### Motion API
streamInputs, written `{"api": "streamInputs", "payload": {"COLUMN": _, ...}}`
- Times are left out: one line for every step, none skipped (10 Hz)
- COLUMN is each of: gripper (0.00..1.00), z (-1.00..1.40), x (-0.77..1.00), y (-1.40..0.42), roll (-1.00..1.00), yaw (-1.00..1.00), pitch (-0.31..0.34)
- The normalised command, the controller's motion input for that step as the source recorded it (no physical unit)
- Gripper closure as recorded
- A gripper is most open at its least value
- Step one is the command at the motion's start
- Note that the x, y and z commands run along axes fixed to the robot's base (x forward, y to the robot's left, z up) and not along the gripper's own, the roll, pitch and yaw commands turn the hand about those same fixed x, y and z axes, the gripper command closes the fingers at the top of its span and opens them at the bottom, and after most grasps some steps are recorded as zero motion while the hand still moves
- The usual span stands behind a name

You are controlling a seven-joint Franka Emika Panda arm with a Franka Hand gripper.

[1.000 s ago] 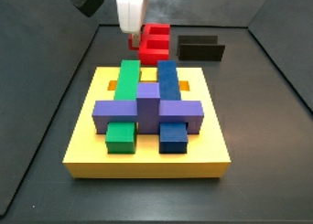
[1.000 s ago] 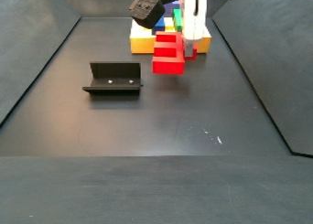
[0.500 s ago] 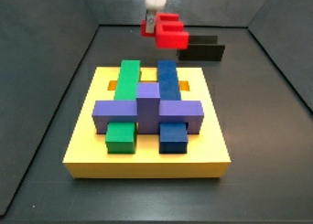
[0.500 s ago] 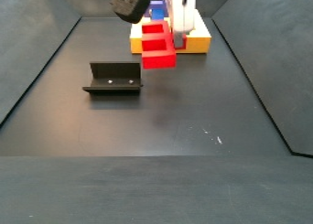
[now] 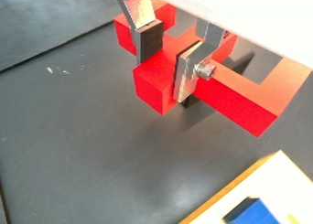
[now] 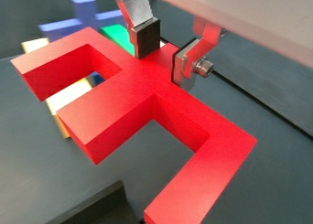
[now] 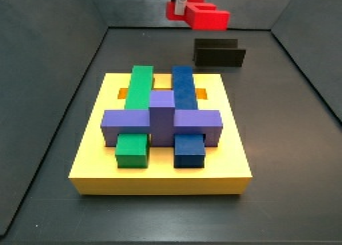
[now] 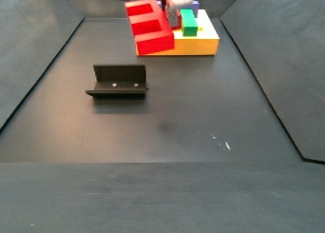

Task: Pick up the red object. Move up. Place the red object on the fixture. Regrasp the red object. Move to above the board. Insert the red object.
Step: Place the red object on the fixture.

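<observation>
risk first: could slip or swing in the grip on the way to the fixture (image 8: 118, 82), since the jaws (image 5: 170, 56) pinch only a narrow part of the red object (image 5: 196, 81) and most of its mass hangs out to the sides; a crooked landing against the fixture's back wall could also knock it off. jaws closed to the width of the red object's gripped stub, silver plates pressed on opposite faces in both wrist views, nothing else between them. red object (image 8: 151, 29) held high off the floor, directly under the jaws, with the fixture well below and apart from it. board (image 7: 94, 139) with green, blue and purple blocks lies further off, also below. long bar of the red object (image 6: 146, 100) runs roughly level, alongside the line between the two plates, short stubs sticking out sideways. exact tilt hard to judge from a side view (image 7: 195, 10).
</observation>
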Motion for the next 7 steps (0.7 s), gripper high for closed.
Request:
{"api": "streamInputs", "payload": {"gripper": 1.0, "z": 0.25, "x": 0.29, "y": -0.1, "roll": 0.0, "yaw": 0.72, "pitch": 0.1}}
{"api": "streamInputs", "payload": {"gripper": 1.0, "z": 0.17, "x": 0.25, "y": -0.11, "roll": 0.0, "yaw": 0.76, "pitch": 0.066}}
{"api": "streamInputs", "payload": {"gripper": 1.0, "z": 0.14, "x": 0.22, "y": -0.13, "roll": 0.0, "yaw": 0.79, "pitch": 0.031}}
{"api": "streamInputs", "payload": {"gripper": 1.0, "z": 0.12, "x": 0.19, "y": -0.15, "roll": 0.0, "yaw": 0.83, "pitch": 0.0}}
{"api": "streamInputs", "payload": {"gripper": 1.0, "z": 0.12, "x": 0.17, "y": -0.16, "roll": 0.0, "yaw": 0.85, "pitch": 0.0}}
{"api": "streamInputs", "payload": {"gripper": 1.0, "z": 0.15, "x": 0.21, "y": -0.12, "roll": 0.0, "yaw": 0.77, "pitch": 0.086}}
{"api": "streamInputs", "payload": {"gripper": 1.0, "z": 0.05, "x": 0.27, "y": -0.12, "roll": -0.07, "yaw": 0.72, "pitch": 0.089}}
